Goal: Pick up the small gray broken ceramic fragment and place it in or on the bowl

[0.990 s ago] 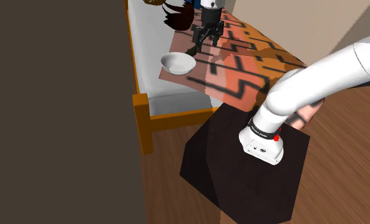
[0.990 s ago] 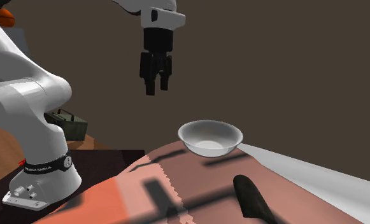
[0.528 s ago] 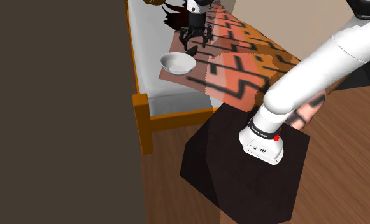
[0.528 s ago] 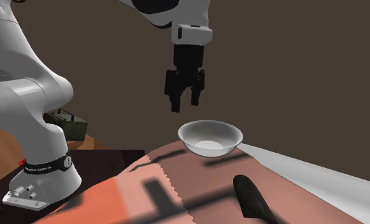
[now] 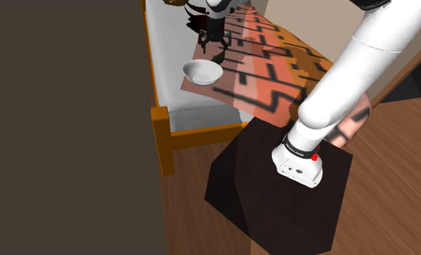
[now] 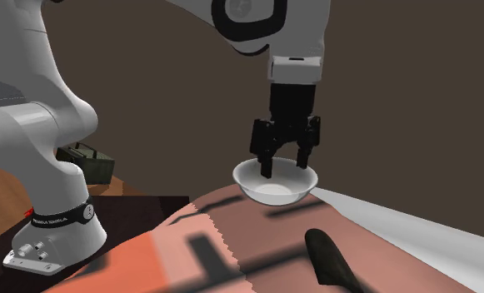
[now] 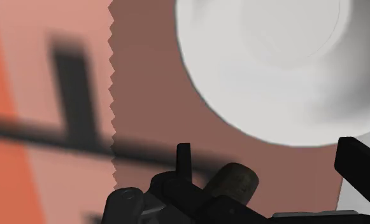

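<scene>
White smooth round bowl (image 6: 275, 193) just below black hand (image 6: 284, 169), spread open.

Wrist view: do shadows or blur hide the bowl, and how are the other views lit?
Wrist view: bowl clear, grey shading toward one rim; soft-edged dark bands cross the cloth. Second exterior view: dim backdrop, bright bowl, black tool. Shoulder view: flat dark wall, no glare.

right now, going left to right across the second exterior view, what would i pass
white robot arm base → round white bowl → dark elongated object lying on the orange patterned blanket → pale grey bed surface
</scene>
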